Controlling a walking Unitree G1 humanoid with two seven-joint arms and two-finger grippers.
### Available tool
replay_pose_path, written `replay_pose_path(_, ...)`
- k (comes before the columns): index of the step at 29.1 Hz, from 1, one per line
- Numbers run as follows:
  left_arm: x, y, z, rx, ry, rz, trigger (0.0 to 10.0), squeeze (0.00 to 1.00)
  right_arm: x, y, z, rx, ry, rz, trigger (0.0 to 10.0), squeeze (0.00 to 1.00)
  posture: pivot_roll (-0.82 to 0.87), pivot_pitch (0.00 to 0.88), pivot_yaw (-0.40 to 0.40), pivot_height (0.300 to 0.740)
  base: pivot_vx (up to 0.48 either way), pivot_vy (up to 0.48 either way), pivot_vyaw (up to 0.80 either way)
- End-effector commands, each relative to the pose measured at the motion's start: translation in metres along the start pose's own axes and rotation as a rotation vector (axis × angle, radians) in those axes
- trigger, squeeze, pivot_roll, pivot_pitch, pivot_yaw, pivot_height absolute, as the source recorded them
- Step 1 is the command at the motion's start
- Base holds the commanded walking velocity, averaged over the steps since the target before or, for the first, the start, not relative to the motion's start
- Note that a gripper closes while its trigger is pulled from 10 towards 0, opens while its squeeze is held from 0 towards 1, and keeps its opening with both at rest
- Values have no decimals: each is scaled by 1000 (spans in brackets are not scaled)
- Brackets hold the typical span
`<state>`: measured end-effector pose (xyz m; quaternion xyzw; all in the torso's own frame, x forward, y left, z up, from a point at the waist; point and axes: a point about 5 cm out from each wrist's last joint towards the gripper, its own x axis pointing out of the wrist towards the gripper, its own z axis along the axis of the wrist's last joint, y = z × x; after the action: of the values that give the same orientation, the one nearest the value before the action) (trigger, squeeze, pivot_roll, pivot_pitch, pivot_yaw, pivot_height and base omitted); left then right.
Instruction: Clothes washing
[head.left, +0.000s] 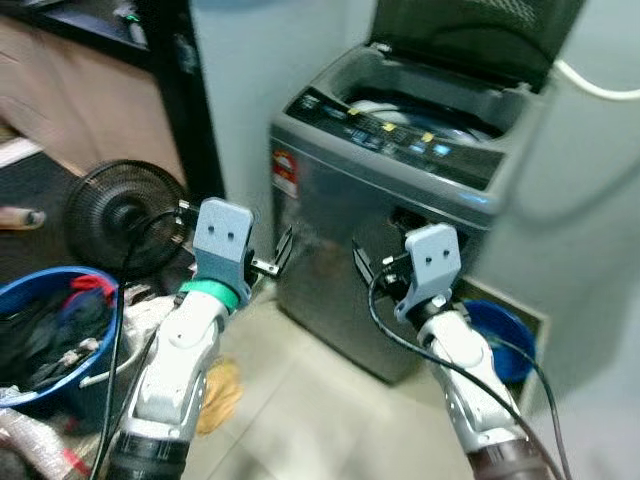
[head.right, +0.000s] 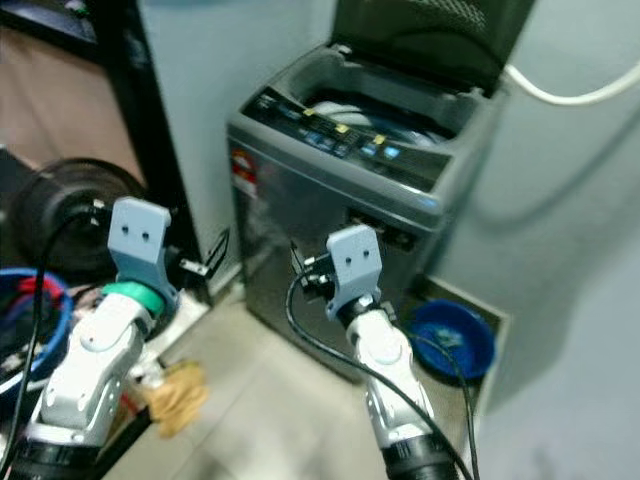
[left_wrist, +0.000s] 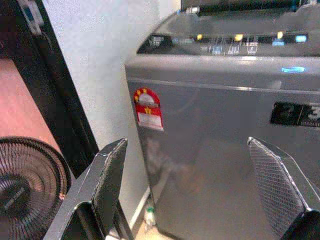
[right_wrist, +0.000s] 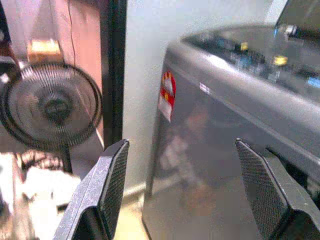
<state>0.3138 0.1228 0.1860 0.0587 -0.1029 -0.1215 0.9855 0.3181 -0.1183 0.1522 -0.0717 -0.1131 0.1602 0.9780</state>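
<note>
Red sticker (left_wrist: 148, 108) on washing machine (left_wrist: 225, 150) is too blurred to read

A home laundry corner.
A top-loading washing machine (head.left: 400, 190) stands open beside a clothes-filled blue basket (head.left: 50, 330) and fan (head.left: 120, 215).

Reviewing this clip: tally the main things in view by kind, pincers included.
Washers: 1, washer, lid up
Fans: 1, fan
Blue basins: 2, clothes basin; small basin
Pincers: 2, left pincer; right pincer, both open
Total: 6
</note>
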Motion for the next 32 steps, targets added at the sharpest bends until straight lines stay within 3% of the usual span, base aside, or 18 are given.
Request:
replay_pose_path(1,-3,-3,-11,17,40,-18,10000,0,-3,2,-8,-3,26,5,10000,0,105,0,-17,740,0,0,800)
replay_pose_path(9,-9,-10,-30,24,98,-48,10000,0,-9,3,-21,-4,74,3,10000,0,101,0,-13,740,0,0,800)
replay_pose_path(27,-10,-11,-34,33,104,-60,10000,0,-10,3,-26,-10,87,0,10000,0,101,0,-11,740,0,0,800)
replay_pose_path(32,-9,-11,-32,45,74,-56,10000,0,-10,5,-25,-14,65,4,10000,0,100,0,-11,740,160,0,0)
